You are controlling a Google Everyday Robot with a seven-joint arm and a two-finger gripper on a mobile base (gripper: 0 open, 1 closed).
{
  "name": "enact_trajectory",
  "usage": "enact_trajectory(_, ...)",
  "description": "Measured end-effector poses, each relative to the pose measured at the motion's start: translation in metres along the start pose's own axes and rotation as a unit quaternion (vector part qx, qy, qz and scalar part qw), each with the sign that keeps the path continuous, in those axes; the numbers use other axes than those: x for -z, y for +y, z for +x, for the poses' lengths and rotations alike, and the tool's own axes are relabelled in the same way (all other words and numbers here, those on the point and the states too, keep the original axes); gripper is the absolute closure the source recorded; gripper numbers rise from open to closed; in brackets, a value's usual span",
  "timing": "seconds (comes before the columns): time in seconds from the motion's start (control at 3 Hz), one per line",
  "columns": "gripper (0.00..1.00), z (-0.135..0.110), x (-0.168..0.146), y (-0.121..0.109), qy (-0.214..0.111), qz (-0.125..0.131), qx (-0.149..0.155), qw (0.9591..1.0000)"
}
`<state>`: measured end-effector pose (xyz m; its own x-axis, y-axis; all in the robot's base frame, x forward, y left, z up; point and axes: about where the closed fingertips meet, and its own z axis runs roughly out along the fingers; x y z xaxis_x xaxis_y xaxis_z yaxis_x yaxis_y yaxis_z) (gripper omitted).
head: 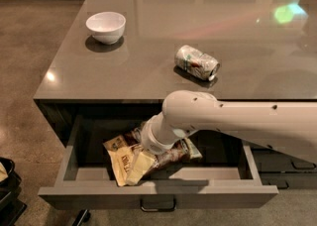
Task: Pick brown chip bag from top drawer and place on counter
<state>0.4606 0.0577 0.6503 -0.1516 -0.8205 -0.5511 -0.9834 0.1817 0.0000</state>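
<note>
The top drawer (99, 197) is pulled open below the counter (148, 31). The brown chip bag (121, 159) lies crinkled inside it, left of the middle, with its cream-yellow end toward the drawer front and its dark brown part under my arm. My white arm reaches in from the right, over the drawer. My gripper (144, 156) is down in the drawer, right on the bag, and the wrist hides most of it.
A white bowl (105, 26) stands at the counter's left. A crushed silver can (196, 63) lies near the counter's front edge, above my arm. Lower drawers (282, 170) show at the right. A dark object (7, 180) stands on the floor at the lower left.
</note>
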Motion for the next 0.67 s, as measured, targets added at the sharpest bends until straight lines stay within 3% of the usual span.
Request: enact_trajectory(0.67, 0.42, 0.0000, 0.0000, 0.0000, 0.000, 0.000, 0.000, 1.0000)
